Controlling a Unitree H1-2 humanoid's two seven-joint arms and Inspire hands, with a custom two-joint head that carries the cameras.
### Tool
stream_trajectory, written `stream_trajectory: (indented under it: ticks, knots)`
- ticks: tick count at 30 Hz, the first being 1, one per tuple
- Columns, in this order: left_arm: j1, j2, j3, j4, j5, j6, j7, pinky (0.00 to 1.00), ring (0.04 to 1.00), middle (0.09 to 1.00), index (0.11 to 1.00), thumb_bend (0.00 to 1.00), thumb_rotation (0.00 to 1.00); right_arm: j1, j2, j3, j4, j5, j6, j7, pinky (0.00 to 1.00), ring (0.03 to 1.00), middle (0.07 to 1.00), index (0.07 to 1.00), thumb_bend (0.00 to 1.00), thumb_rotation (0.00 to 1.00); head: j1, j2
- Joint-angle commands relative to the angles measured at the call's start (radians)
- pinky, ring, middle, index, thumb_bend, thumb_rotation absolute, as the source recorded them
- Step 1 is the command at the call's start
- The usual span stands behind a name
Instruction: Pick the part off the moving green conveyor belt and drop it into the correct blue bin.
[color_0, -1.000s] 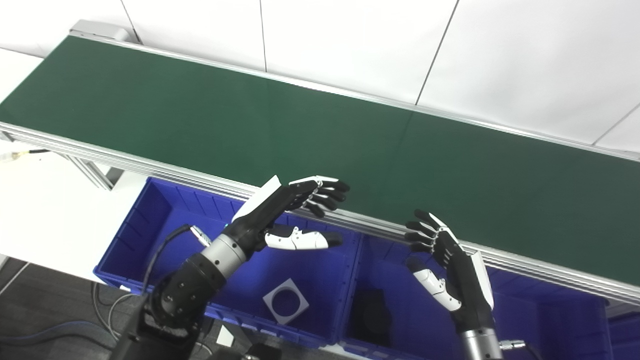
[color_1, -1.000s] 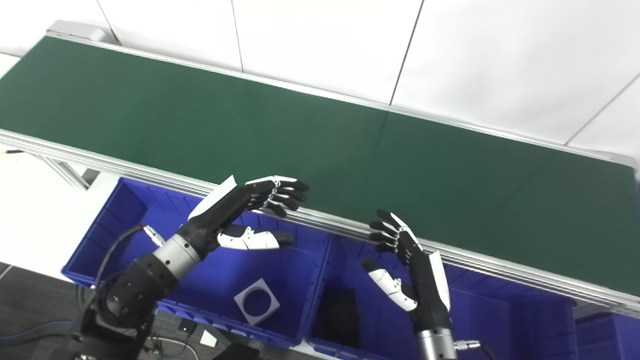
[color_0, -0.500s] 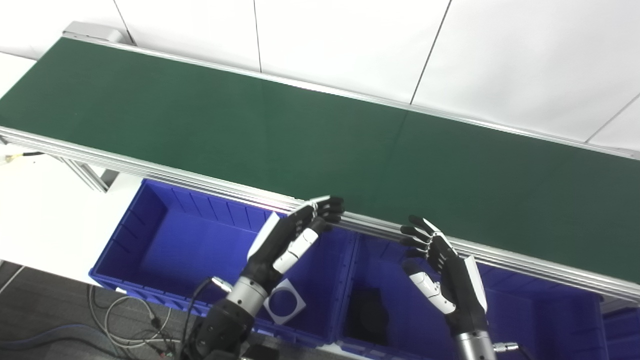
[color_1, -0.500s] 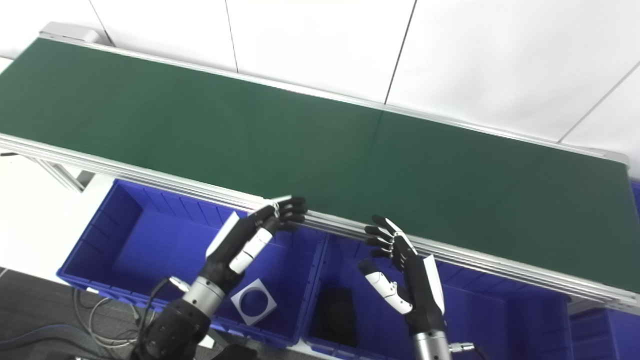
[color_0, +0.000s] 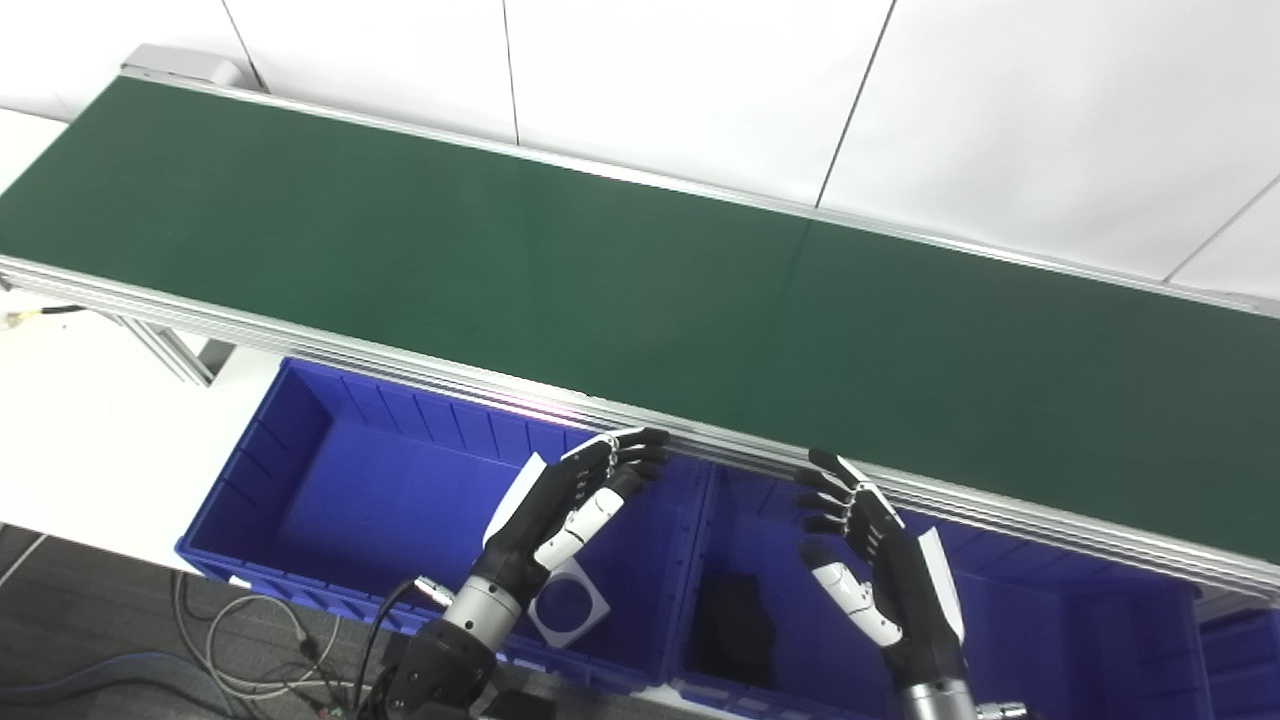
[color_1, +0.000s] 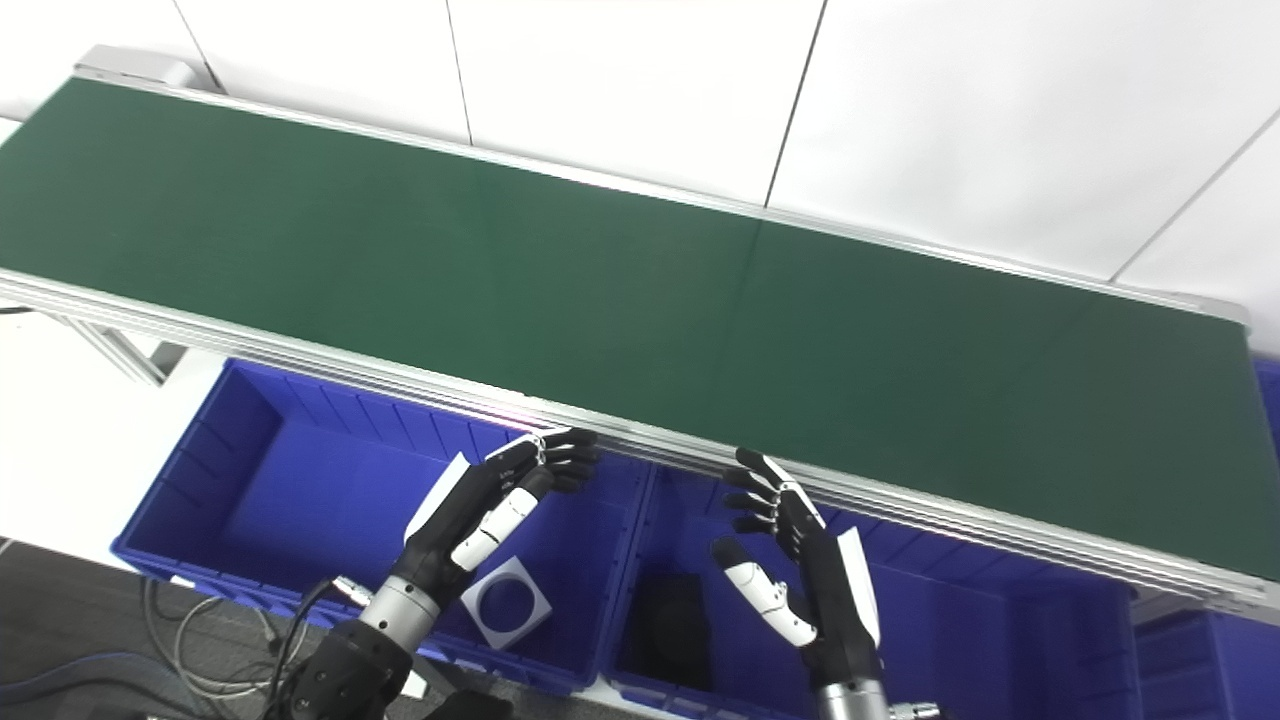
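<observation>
The green conveyor belt (color_0: 600, 270) runs across the picture and carries no part. My left hand (color_0: 570, 500) hangs open over the left blue bin (color_0: 330, 470), fingers apart and pointing at the belt's near rail. My right hand (color_0: 880, 560) is open too, raised over the middle blue bin (color_0: 790, 640), just short of the rail. A flat grey square part with a round hole (color_0: 568, 605) lies on the left bin's floor, below my left hand. A dark part (color_0: 735, 630) lies in the middle bin. Both hands hold nothing.
A silver rail (color_0: 400, 365) edges the belt's near side, above the bins. A third blue bin (color_0: 1240, 670) shows at the far right. Cables (color_0: 240, 650) lie on the dark floor at the lower left. White wall panels stand behind the belt.
My left hand has dropped from the belt's near rail down over the left bin and turned edge-on. My right hand has sunk slightly. The camera has shifted a little.
</observation>
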Motion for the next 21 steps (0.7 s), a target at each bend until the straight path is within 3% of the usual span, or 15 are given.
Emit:
stream_trajectory:
  ticks: [1, 10, 21]
  knots:
    - [-0.004, 0.001, -0.001, -0.007, 0.004, -0.039, 0.016, 0.71, 0.735, 0.763, 0.790, 0.54, 0.88, -0.004, 0.007, 0.002, -0.007, 0.003, -0.068, -0.011, 0.66, 0.738, 0.792, 0.850, 0.65, 0.72, -0.009, -0.012]
    - [0.002, 0.014, 0.001, 0.020, -0.005, -0.098, 0.016, 0.69, 0.731, 0.766, 0.787, 0.52, 0.90, -0.007, 0.024, 0.011, 0.038, -0.010, -0.101, -0.021, 0.66, 0.734, 0.787, 0.842, 0.66, 0.71, -0.054, -0.076]
    - [-0.013, 0.028, 0.012, 0.077, -0.043, -0.157, 0.012, 0.67, 0.720, 0.755, 0.774, 0.58, 0.91, -0.026, 0.038, 0.025, 0.096, -0.040, -0.130, -0.048, 0.64, 0.726, 0.777, 0.825, 0.67, 0.68, -0.147, -0.160]
